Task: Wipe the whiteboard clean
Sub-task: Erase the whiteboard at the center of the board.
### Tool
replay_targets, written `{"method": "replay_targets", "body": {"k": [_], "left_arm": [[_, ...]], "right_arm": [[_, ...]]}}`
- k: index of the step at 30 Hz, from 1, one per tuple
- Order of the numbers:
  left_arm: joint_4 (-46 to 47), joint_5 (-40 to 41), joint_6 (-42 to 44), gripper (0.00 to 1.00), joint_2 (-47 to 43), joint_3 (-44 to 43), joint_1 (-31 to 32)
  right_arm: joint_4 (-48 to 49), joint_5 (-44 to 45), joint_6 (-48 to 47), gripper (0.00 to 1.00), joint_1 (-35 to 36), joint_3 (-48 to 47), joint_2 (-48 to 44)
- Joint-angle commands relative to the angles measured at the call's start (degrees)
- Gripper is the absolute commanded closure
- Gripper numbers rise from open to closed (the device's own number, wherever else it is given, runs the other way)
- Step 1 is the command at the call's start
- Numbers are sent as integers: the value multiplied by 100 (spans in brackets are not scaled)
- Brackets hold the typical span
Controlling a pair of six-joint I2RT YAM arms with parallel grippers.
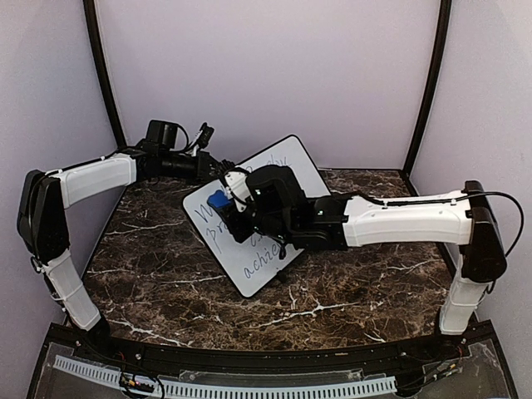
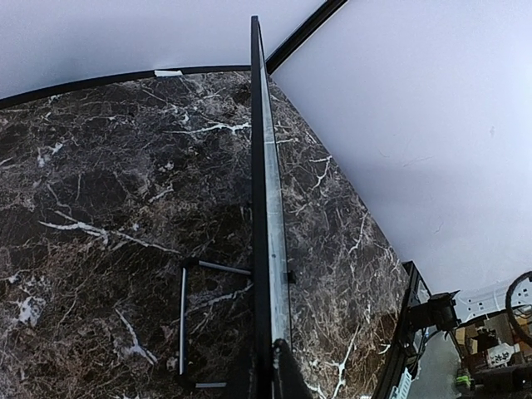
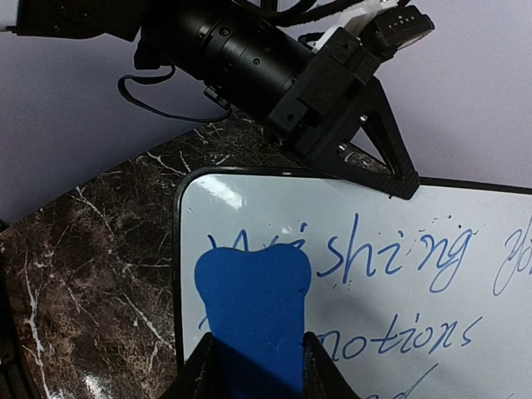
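Blue handwriting covers the whiteboard (image 1: 293, 166), which is raised at a tilt over the middle of the marble table (image 1: 158, 274) so that its face is offered to the right arm. Its upper edge is clamped by the left gripper (image 3: 378, 162), presumably to steady it against wiping pressure. A blue eraser (image 3: 253, 291) is pinched by the right gripper (image 3: 259, 370) and held just in front of the first written word; erasing is judged barely begun.
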State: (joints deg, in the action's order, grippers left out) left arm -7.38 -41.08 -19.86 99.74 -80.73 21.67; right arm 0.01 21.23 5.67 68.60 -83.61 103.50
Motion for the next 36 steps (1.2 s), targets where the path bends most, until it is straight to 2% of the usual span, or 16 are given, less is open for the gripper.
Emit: {"method": "replay_targets", "body": {"k": [1,10,28,36], "left_arm": [[120,-23,48,100,-129,154,61],[200,-45,2,100,-128,197,65],[314,-73,-26,100,-205,284,68],[330,-76,-27,100,-219,296,65]], "right_arm": [[-443,-301,-137,70,57,-540,387],[-751,-372,-196,70,72,-1178,974],[-1177,39,-322,71,13,-2392,1879],[-1386,175,-330,71,-11,-2258,1897]]}}
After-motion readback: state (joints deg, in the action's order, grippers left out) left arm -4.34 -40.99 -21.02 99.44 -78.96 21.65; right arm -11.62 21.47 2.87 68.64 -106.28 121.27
